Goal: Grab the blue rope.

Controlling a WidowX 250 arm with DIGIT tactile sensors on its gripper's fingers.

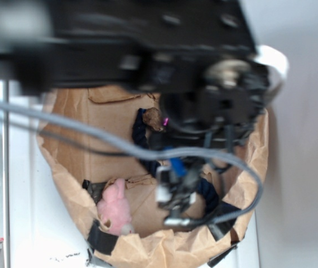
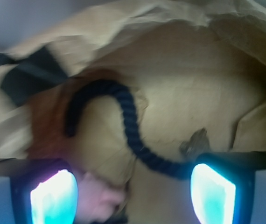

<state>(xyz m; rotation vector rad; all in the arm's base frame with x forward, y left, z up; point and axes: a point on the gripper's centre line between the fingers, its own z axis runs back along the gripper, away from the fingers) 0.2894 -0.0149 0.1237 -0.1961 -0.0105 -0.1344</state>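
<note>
No text, label or number seems legible in these blurred views.

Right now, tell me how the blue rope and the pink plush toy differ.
The blue rope is dark navy; the pink plush toy is pale pink. The rope is long, thin and curved in a hook; the toy is short and chunky. The rope shows twisted strands; the toy looks soft and fuzzy. Both lie on the brown paper.
</note>
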